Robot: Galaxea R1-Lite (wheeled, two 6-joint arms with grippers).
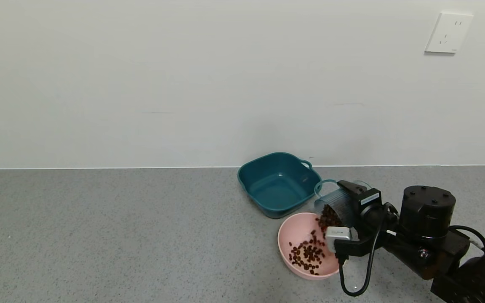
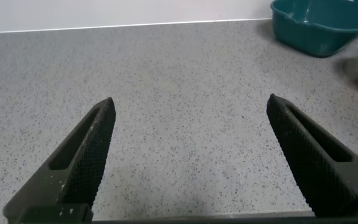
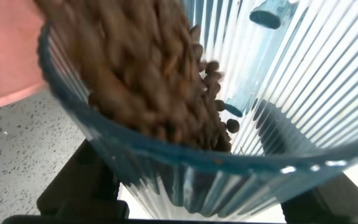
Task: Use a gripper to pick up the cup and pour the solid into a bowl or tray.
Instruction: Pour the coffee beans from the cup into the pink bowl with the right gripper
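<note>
My right gripper (image 1: 345, 210) is shut on the translucent blue-grey ribbed cup (image 1: 337, 205) and holds it tipped toward the left over the pink bowl (image 1: 286, 235). Dark reddish-brown beans (image 1: 329, 219) slide out of the cup's mouth, and a scatter of them (image 1: 307, 254) lies in the bowl. In the right wrist view the cup (image 3: 278, 124) fills the frame with beans (image 3: 148, 68) massed at its lower side, and the pink bowl (image 3: 5, 56) shows behind it. My left gripper (image 2: 188, 149) is open over bare grey counter, away from the bowls.
A squarish teal tub (image 1: 278, 183) with a handle stands empty just behind the pink bowl, near the wall; it also shows in the left wrist view (image 2: 319, 25). The grey speckled counter (image 1: 120, 235) stretches left. A wall socket (image 1: 449, 33) is high on the right.
</note>
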